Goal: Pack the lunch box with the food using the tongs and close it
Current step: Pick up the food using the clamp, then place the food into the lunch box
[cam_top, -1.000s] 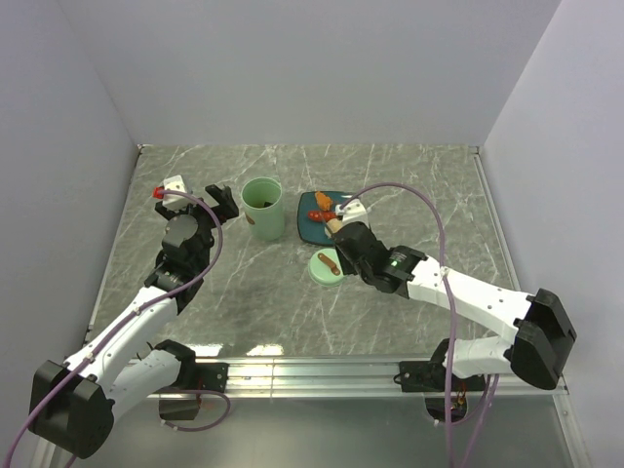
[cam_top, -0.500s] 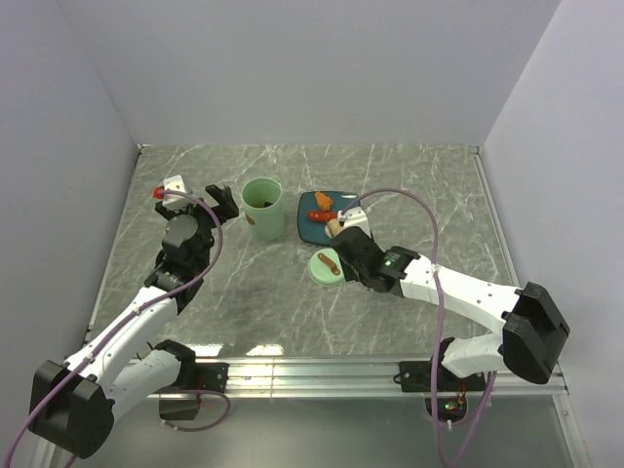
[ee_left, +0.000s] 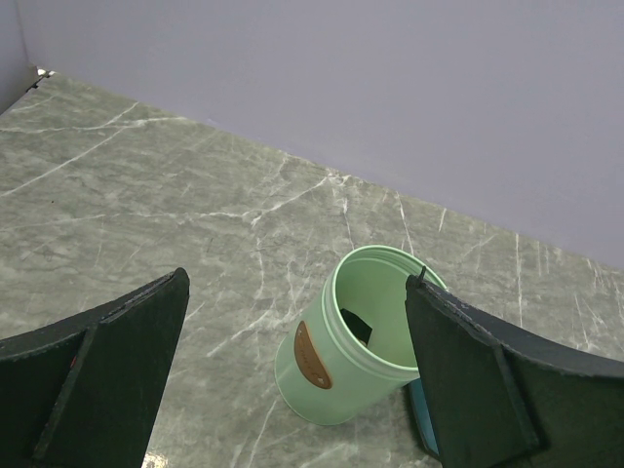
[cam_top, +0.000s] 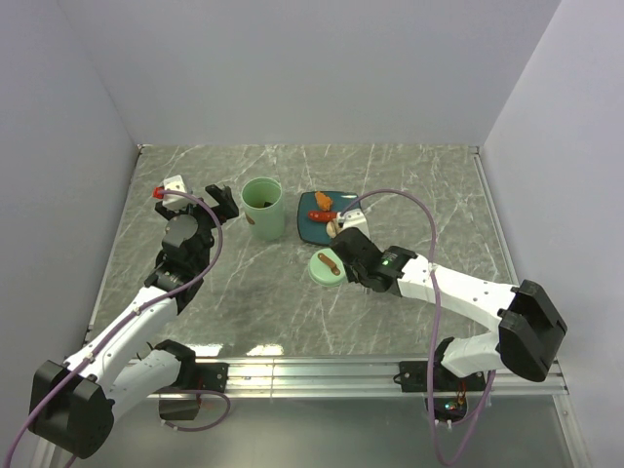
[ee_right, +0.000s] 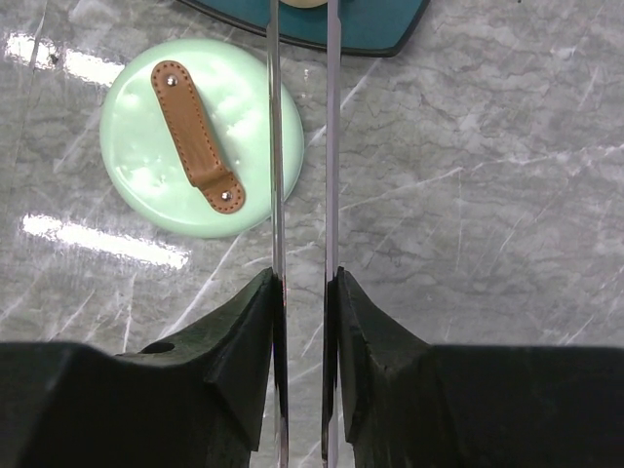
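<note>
1. Right gripper (ee_right: 302, 292): both dark fingers (ee_right: 244, 331) pressed against the two thin arms of the tongs (ee_right: 302, 146), squeezing them. The arms run nearly parallel with a narrow gap between them, away from the camera toward the plate.
2. Tong tips: in the right wrist view they reach a pale beige piece of food (ee_right: 297, 3) at the near edge of the dark teal plate (ee_right: 390, 24). That piece is cut off by the top of the view, so whether the tips actually pinch it cannot be told.
3. Lid (ee_right: 200, 136): round, pale green, lying flat on the marble table (ee_right: 487, 195) just left of the tongs, brown strip handle (ee_right: 193, 136) facing up. The left tong arm crosses over its right edge.
4. Top view: the plate (cam_top: 304, 230) sits in the middle of the table, with orange-red food pieces (cam_top: 321, 208) on its far part. The lid (cam_top: 326, 267) lies just near of it.
5. Lunch box (cam_top: 262, 207): upright, uncovered, just left of the plate, with something dark inside.
6. Left gripper (ee_left: 292, 361): spread wide, holding nothing. Hovers left of the lunch box (ee_left: 356, 336), which shows between its fingers (ee_left: 93, 375) in the left wrist view.
</note>
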Robot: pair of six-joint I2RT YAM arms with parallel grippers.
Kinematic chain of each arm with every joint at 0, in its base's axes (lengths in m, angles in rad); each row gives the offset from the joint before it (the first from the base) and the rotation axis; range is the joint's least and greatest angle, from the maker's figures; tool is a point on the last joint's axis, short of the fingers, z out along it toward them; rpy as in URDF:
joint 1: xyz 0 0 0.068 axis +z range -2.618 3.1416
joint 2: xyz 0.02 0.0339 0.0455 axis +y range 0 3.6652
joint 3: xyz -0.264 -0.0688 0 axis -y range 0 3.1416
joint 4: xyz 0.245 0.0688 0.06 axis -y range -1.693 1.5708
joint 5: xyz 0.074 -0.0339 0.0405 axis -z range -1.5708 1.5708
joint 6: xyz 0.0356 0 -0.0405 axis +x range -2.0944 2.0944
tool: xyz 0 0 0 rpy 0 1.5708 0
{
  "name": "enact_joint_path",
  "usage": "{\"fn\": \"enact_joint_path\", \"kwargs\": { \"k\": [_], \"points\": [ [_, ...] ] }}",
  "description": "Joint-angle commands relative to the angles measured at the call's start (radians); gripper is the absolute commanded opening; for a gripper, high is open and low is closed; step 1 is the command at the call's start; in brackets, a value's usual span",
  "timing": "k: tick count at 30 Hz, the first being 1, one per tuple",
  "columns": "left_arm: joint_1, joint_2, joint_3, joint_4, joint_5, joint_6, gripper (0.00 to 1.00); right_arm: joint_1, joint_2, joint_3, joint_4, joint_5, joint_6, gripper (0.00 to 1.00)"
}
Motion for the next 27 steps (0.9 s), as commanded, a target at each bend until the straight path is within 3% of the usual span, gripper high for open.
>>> {"fn": "enact_joint_path", "kwargs": {
  "k": [1,17,27],
  "points": [
    [0.005,-0.003,0.007,0.05,-0.002,0.008,0.99,-0.006,-0.009,0.025,0.002,0.036,-0.006,0.2],
    [0.003,0.005,0.011,0.048,0.004,0.01,0.99,-0.006,-0.082,0.197,0.016,0.089,-0.13,0.1],
    [0.005,0.004,0.007,0.053,-0.006,0.008,0.99,-0.006,-0.01,0.318,0.177,-0.063,-0.272,0.06]
  ]
}}
